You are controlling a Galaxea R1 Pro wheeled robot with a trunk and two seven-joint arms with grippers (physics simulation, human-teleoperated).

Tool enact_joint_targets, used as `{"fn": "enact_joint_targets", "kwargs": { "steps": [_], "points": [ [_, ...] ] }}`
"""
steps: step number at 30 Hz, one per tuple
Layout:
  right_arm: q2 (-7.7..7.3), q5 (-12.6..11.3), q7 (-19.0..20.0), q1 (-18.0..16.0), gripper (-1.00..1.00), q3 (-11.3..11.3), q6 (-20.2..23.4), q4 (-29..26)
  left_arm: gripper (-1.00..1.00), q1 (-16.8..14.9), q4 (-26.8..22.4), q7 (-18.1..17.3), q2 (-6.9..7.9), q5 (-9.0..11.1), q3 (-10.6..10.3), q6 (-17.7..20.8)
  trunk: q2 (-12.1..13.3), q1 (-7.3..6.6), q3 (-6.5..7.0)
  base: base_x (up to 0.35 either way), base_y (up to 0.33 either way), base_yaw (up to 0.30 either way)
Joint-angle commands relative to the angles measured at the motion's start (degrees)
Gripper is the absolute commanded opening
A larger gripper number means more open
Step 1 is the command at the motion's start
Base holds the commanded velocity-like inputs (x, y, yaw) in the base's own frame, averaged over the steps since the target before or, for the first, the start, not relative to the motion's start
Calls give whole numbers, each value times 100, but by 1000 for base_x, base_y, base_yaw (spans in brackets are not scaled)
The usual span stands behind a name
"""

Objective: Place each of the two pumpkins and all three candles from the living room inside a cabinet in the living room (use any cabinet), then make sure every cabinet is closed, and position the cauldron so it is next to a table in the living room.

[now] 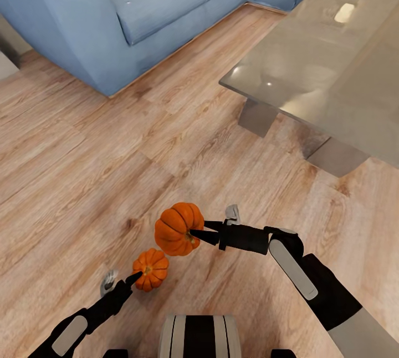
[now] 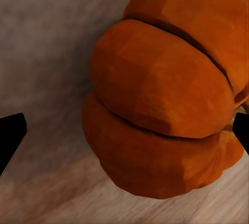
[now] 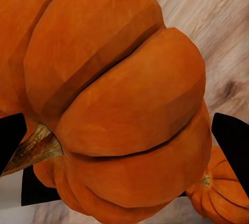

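Observation:
The bigger pumpkin (image 1: 178,229) hangs at the tip of my right gripper (image 1: 195,234), which is shut on it near the stem. Seen from the right wrist, this pumpkin (image 3: 119,94) fills the span between both fingers (image 3: 232,148), and the smaller pumpkin (image 3: 218,198) lies below it. The smaller pumpkin (image 1: 151,269) sits on the wooden floor just left of it. My left gripper (image 1: 137,276) is open around it. From the left wrist, this pumpkin (image 2: 161,94) touches one finger (image 2: 241,130), with a wide gap to the other. The glass-topped table (image 1: 310,70) stands at the right.
A blue sofa (image 1: 138,9) runs along the back left. The table's grey block legs (image 1: 257,117) stand on the floor ahead of my right arm. Bare wooden floor (image 1: 72,169) spreads out on the left. My own base (image 1: 199,336) is at the bottom edge.

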Motion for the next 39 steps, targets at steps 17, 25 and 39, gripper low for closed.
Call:
{"fn": "enact_joint_targets", "kwargs": {
  "steps": [17,25,39],
  "points": [
    [-4,-58,-9,-3,-100,6,44,-12,100,1,-1,137,3,-43,-40,-5,-1,0,-4,0,-78,0],
    [-4,-58,92,-3,-100,5,44,10,100,1,-6,137,3,-43,-40,-5,-1,0,-4,37,-28,0],
    [-4,-58,106,-3,-100,5,39,14,-100,1,-7,135,3,-43,-40,-5,-1,0,-4,24,-11,0]
  ]
}}
